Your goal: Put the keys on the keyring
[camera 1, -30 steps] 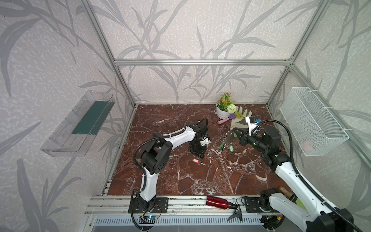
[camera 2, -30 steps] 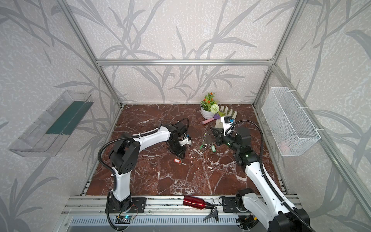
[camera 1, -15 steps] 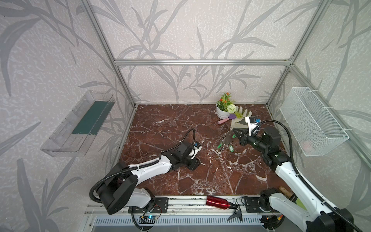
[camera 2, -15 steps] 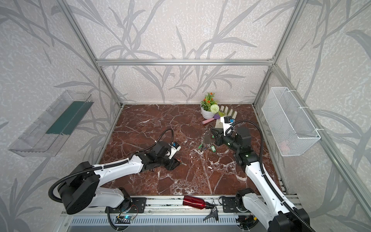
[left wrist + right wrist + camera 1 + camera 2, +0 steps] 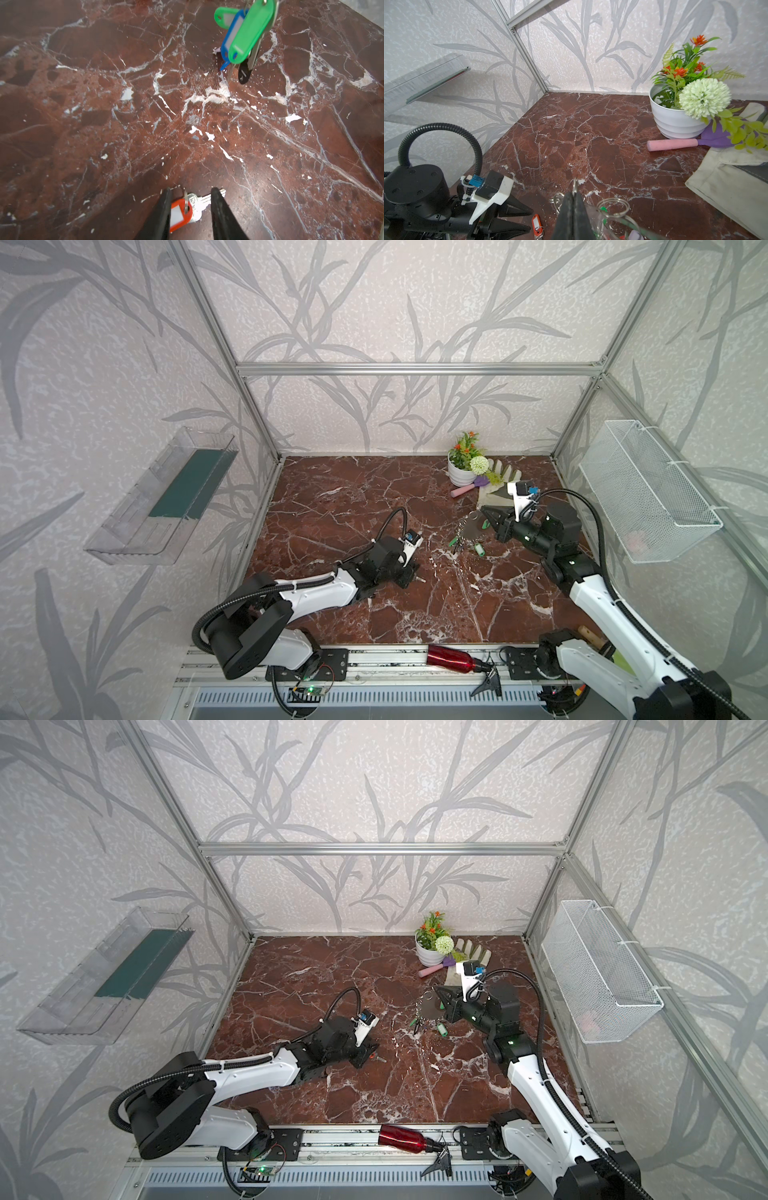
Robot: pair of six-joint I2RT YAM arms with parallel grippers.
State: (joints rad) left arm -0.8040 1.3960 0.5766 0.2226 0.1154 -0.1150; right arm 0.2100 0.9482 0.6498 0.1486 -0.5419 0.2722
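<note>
Counter (image 5: 104,104): red-brown marble with white veining, filling the frame. Lower centre of the frame: left pincer (image 5: 191,191), its two black fingers (image 5: 160,216) standing apart, tips low over the counter. Between them lies the loose key (image 5: 197,204), silver and flat on the counter, joined by a small split ring (image 5: 185,200) to a red-orange tag (image 5: 178,215) with a white label window. One finger overlaps the tag's edge. The other crosses the key's blade, whose tip shows beyond it. Contact cannot be confirmed. Upper right of the frame: a bunch of tagged keys (image 5: 249,31) hangs in from past the frame's top edge, with two green tags, one blue, one black, and metal blades behind.
</note>
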